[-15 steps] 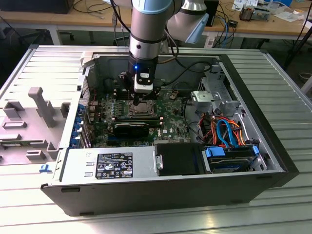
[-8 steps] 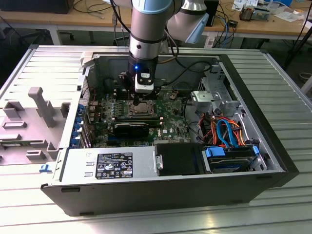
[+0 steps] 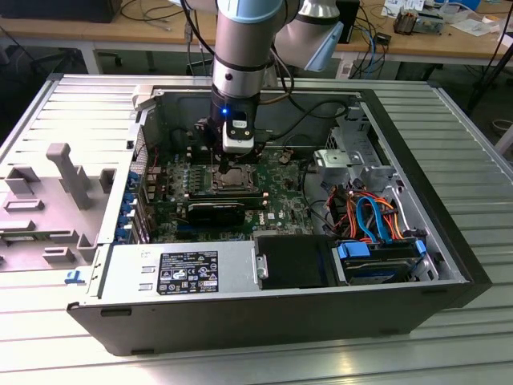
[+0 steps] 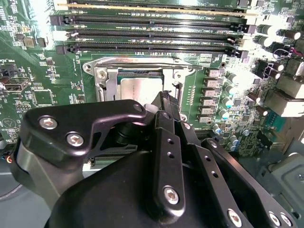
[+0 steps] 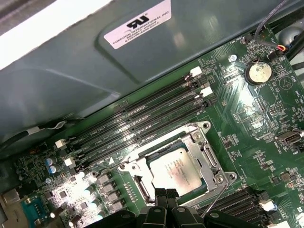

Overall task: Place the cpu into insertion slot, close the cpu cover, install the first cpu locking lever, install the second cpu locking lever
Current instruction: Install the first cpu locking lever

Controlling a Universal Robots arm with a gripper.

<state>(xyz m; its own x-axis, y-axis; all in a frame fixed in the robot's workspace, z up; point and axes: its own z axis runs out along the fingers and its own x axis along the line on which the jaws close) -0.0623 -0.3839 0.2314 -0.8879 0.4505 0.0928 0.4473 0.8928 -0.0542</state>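
In the exterior view the claw [image 3: 238,166] stands low over the insertion slot [image 3: 237,180] inside the open computer case [image 3: 449,265]. In the second wrist view the claw [image 4: 166,98] is closed together, just at the edge of the cpu [image 4: 137,88]. In the first wrist view the cpu [image 5: 175,170] lies in the slot, with the cpu cover [image 5: 211,154] flat around it.

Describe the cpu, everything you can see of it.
The cpu is a small flat square chip with a dull silver-grey metal top bearing faint print. It lies flat in the insertion slot, framed by the silvery cpu cover. The gripper hangs near one edge, hiding part of it in the second wrist view.
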